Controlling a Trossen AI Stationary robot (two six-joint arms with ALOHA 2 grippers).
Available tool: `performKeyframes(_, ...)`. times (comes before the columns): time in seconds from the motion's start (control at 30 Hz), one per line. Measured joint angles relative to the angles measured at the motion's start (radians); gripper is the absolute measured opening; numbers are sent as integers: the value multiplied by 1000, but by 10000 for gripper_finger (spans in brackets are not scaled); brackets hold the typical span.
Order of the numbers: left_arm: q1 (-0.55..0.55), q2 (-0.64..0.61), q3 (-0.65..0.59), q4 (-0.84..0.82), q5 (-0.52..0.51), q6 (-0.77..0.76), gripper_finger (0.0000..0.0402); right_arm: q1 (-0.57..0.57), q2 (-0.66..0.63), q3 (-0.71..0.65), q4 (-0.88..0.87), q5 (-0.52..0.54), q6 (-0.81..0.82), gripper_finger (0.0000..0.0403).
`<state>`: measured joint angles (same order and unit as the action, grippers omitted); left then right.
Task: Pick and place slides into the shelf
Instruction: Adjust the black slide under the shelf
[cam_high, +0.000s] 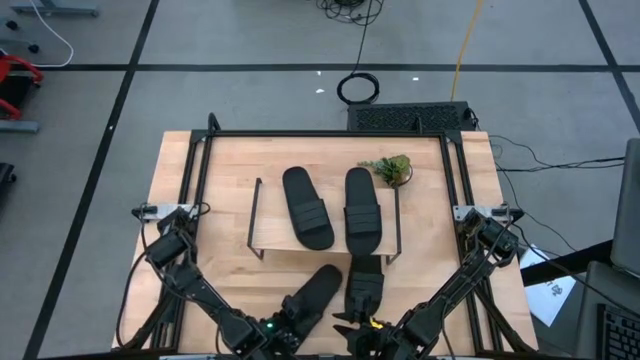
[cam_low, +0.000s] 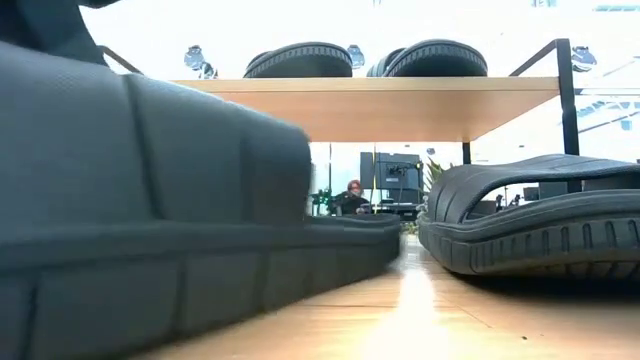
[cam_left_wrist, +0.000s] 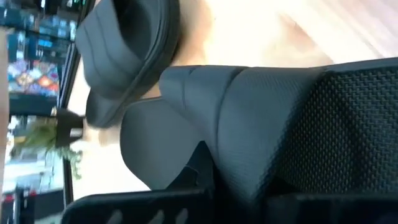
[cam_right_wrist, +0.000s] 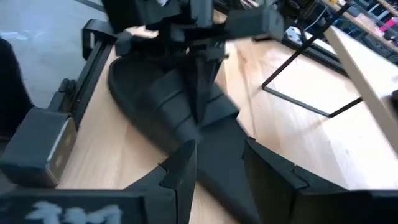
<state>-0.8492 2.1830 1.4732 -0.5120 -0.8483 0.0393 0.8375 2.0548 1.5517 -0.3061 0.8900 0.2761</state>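
Two black slides (cam_high: 307, 207) (cam_high: 361, 205) lie on top of the shelf (cam_high: 270, 225). Two more rest on the table in front of it: a slanted one (cam_high: 320, 288) on the left and a straight one (cam_high: 366, 280) on the right, sole down (cam_low: 530, 225). My left gripper (cam_high: 293, 316) is at the slanted slide's near end and is shut on it. My right gripper (cam_high: 358, 322) stands at the straight slide's near end. Its fingers (cam_right_wrist: 180, 171) are apart, and a dark slide end shows between them. My left gripper (cam_right_wrist: 199, 93) is shut on the slanted slide's ribbed strap (cam_right_wrist: 180, 109). Its fingers (cam_right_wrist: 198, 74) slant down onto the strap from the table's near left side. The slide's sole lies on the table. My right gripper: I cannot tell whether its fingers touch the slide end between them.
A small green plant (cam_high: 392, 168) stands by the shelf's far right corner. Black frame rails (cam_high: 320, 133) run around the tabletop. Bare wood shows under the shelf board (cam_low: 400, 105) and at the table's left and right.
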Motion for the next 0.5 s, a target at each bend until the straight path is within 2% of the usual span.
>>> performKeyframes(0.2,-20,-2,75,-222,-71,-256,3,1,0,0,0,-3,0,125)
performKeyframes(0.33,-22,-3,123,-357,-56,-442,2,1,0,0,0,-2,0,125)
performKeyframes(0.5,-3,-5,127,-450,-50,-630,1,1,0,0,0,-1,-1,125)
